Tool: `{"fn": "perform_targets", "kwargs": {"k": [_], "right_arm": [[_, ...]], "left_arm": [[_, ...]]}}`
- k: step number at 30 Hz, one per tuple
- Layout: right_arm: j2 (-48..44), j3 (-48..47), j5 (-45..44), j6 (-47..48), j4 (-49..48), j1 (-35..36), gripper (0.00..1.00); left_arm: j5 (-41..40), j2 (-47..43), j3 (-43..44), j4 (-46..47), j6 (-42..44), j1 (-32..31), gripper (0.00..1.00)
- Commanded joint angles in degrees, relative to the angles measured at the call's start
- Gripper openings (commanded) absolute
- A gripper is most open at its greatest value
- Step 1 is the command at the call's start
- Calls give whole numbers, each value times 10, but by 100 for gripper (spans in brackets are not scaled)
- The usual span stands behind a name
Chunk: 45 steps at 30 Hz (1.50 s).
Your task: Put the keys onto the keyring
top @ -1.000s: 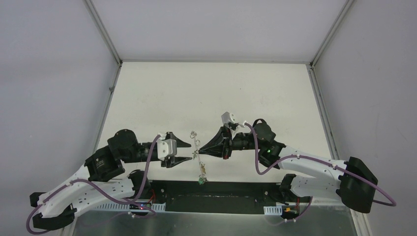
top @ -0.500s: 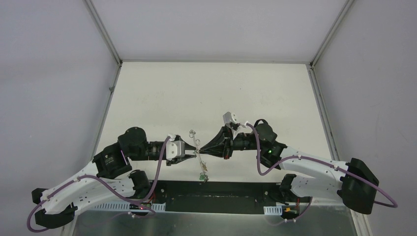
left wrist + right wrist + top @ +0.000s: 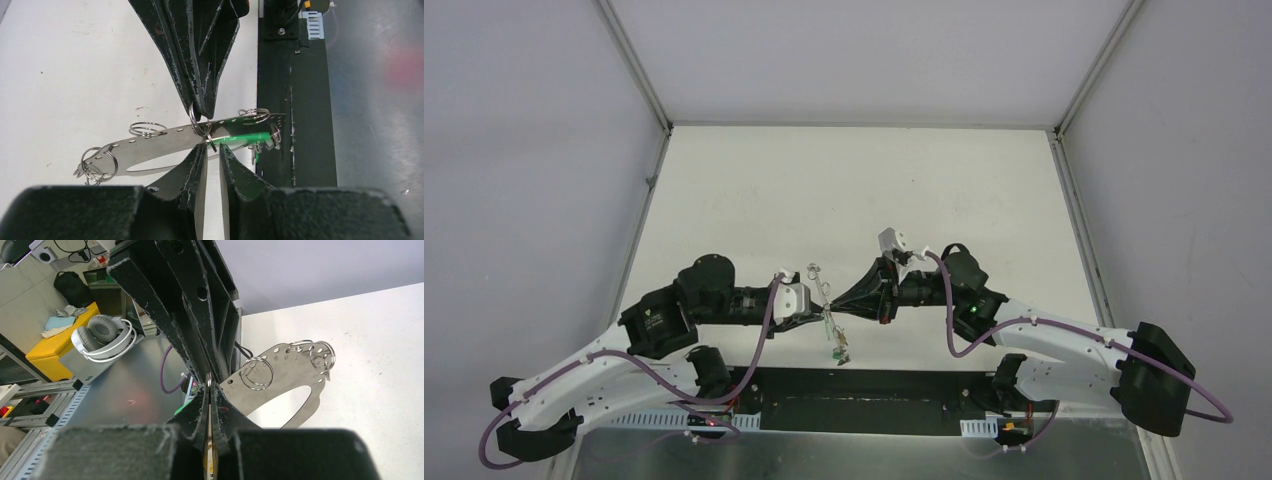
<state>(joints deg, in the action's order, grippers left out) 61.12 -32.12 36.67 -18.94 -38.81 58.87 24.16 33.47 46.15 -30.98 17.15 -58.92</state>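
While right claw (image 3: 209, 384) pinches keyring (image 3: 287, 371) — tiny stamped characters by holes, unreadable.

The left gripper (image 3: 816, 315) and right gripper (image 3: 837, 308) point at each other over the near part of the white table (image 3: 844, 190), tips almost touching. The keyring (image 3: 832, 334) hangs tilted between them, a green key (image 3: 835, 354) dangling at its lower end near the black strip (image 3: 864, 385). The right jaws pinch the keyring; the left's grip is unclear
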Motion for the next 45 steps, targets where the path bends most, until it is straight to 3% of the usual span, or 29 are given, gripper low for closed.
{"fn": "perform_targets", "kwargs": {"k": [1, 6, 17, 22, 27, 30, 35, 45], "right_arm": [[-18, -5, -7, 7, -29, 3, 0], [-17, -5, -8, 7, -29, 3, 0], [-21, -1, -19, 8, -29, 3, 0], [-25, 3, -25, 7, -29, 3, 0], [-26, 3, -27, 8, -29, 3, 0], [-27, 4, -27, 8, -29, 3, 0], [-29, 3, -26, 10, -28, 3, 0], [-27, -1, -21, 10, -28, 3, 0]], "left_arm": [[7, 12, 32, 9, -27, -4, 15], [11, 19, 34, 12, -53, -3, 9], [32, 56, 41, 29, -142, -3, 8], [45, 57, 45, 33, -152, -5, 13], [53, 35, 43, 44, -137, -5, 26], [30, 9, 35, 44, -135, -5, 37], [-34, -28, 25, 44, -156, -5, 47], [-51, 24, 54, 43, -213, -5, 44]]}}
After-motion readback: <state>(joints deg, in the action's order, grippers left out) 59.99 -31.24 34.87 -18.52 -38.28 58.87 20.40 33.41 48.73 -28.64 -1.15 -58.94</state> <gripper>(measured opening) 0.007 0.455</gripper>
